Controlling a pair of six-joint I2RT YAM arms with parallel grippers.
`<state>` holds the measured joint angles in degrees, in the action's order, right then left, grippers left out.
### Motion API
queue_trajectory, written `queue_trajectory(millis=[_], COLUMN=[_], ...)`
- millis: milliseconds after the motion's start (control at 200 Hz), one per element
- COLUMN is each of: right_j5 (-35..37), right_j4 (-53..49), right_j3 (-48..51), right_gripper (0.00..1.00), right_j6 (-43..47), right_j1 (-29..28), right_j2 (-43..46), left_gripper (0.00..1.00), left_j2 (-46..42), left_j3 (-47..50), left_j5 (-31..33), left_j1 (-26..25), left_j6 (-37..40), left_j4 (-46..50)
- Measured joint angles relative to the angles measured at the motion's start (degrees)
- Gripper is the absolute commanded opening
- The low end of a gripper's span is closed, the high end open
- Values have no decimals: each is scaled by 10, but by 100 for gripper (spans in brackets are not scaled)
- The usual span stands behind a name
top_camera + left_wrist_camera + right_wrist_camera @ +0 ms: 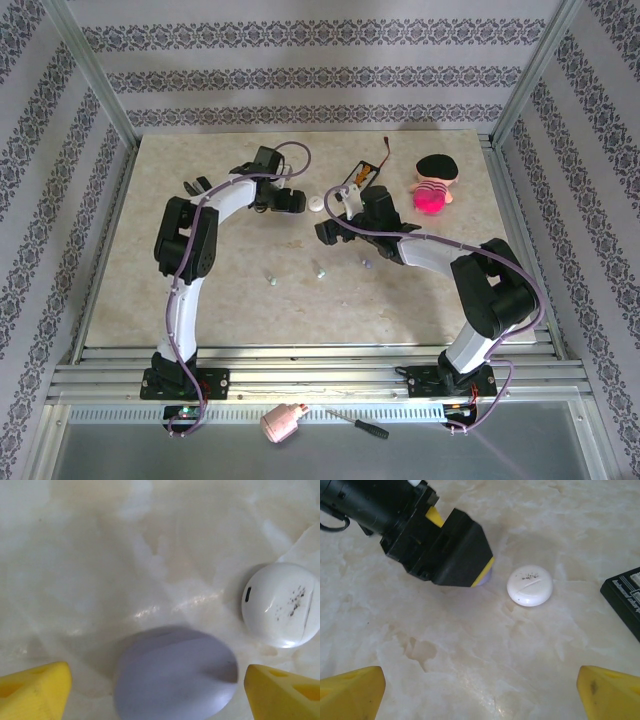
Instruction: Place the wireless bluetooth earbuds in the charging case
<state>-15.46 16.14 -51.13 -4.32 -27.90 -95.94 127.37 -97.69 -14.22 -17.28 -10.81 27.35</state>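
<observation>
The lavender charging case (175, 677) lies flat on the table between the yellow fingers (35, 692) of my left gripper (157, 675). The jaws stand open on both sides of it, with a gap at each side. In the right wrist view the left gripper (445, 550) hangs low over the case, and a sliver of the lavender case (489, 576) peeks out beneath it. Three tiny pale earbuds (271, 280) (319, 268) (365, 263) lie loose mid-table. My right gripper (480, 680) is open with bare table between its fingers, just right of the left gripper (292, 200).
A white round disc (280, 605) sits right beside the case. A black battery holder (625, 600) with wires lies behind it, and a small doll (433, 182) at the back right. A pink object (283, 423) and a screwdriver (358, 424) rest off the table's near edge.
</observation>
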Motion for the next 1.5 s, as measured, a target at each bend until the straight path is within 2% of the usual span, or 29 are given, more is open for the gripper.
queue_trajectory(millis=[100, 200, 300, 365, 535, 655, 894, 1269, 1499], right_j5=[0, 0, 0, 0, 0, 0, -7, -14, -21], right_j4=[0, 2, 5, 8, 16, 19, 40, 51, 56], right_j3=[5, 9, 10, 11, 20, 25, 55, 88, 93], right_gripper=[98, 97, 97, 97, 97, 97, 97, 97, 96], right_j6=[-1, -3, -4, -4, -11, -16, -34, -50, -58], right_j1=[0, 0, 0, 0, 0, 1, 24, 49, 53], right_j2=[0, 0, 0, 0, 0, 0, 26, 61, 62], left_gripper=[87, 77, 74, 67, 65, 57, 56, 56, 58], left_j2=[10, 21, 26, 30, 33, 32, -19, -186, -200], left_j3=[-18, -30, -40, -45, -50, -49, 29, 224, 279], left_j5=[15, 25, 39, 46, 57, 60, 57, 59, 59], left_j1=[-11, -19, -21, -21, -22, -23, -37, -87, -133], left_j6=[0, 1, 2, 2, 3, 9, 16, 12, 0], left_j4=[19, 34, 43, 48, 54, 54, 38, 1, -8])
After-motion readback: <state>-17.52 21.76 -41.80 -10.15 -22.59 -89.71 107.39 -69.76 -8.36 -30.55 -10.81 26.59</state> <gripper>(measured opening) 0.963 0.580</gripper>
